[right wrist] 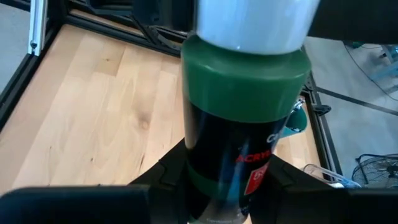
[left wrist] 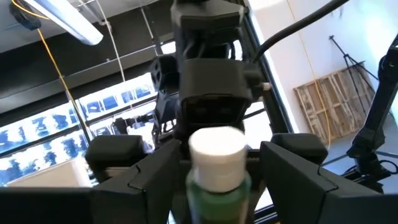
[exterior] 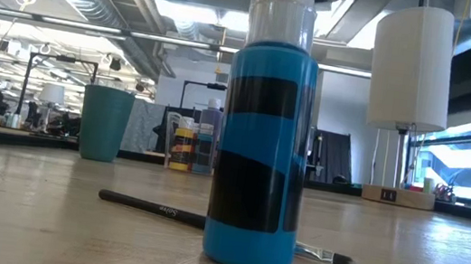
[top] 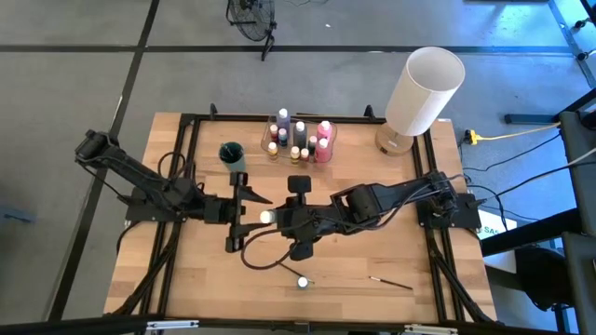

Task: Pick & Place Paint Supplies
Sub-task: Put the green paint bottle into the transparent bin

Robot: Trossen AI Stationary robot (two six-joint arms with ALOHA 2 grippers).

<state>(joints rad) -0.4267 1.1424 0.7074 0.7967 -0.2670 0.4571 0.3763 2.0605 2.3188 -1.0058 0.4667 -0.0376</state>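
A green paint bottle (right wrist: pixel 242 106) with a white cap (top: pixel 266 216) and a black label is held upright high above mid-table between the two grippers. My right gripper (right wrist: pixel 217 208) reaches in from the table's right and is shut on it. My left gripper (left wrist: pixel 217 186) comes from the table's left and is open. Its fingers (left wrist: pixel 124 165) stand on either side of the bottle just below the cap (left wrist: pixel 216 149), with narrow gaps showing. A blue bottle (exterior: pixel 261 145) stands near the table's near edge, with a dark-handled brush (exterior: pixel 153 206) lying behind it. The low view shows neither gripper. My right gripper pinches the green bottle's lower body (right wrist: pixel 211 180) between its two fingers (right wrist: pixel 163 177), slanting down from the table's right. The bottle stands upright in the hold, cap on top. The fingers hide its base, but it is well clear of the table.
A clear container (top: pixel 328 124) with several bottles sits near the far edge, a teal cup (top: pixel 231 153) to its left and a large white cylinder (top: pixel 424 88) at the far right. The blue bottle (top: pixel 303 280) and brush (top: pixel 391 282) lie near the near edge. Black frame rails (top: pixel 186 167) line both sides.
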